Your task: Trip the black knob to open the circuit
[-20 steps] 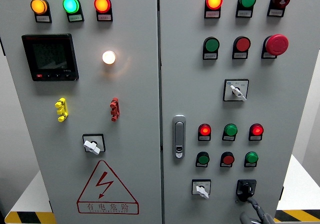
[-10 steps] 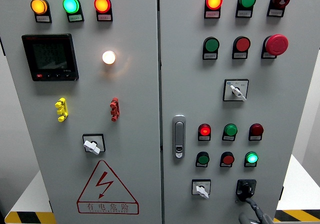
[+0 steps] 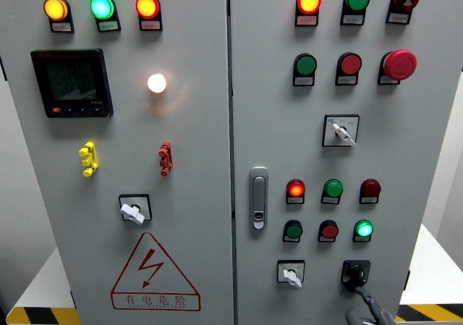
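Left door: lamps, meter (image 3: 71,82), white selector (image 3: 134,210), all well apart from work. Right door, bottom row: white switch (image 3: 291,273), then black knob (image 3: 355,273) near lower right corner. Right hand (image 3: 369,312) just below knob, mostly cropped by frame edge; finger state cannot be told. Approach room from below, the front and the right.

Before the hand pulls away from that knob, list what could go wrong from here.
1. The right hand is mostly cut off below the black knob, so its grip cannot be judged; it might drag the knob while leaving.
2. The white selector switch sits just left; a sideways slip could bump it.
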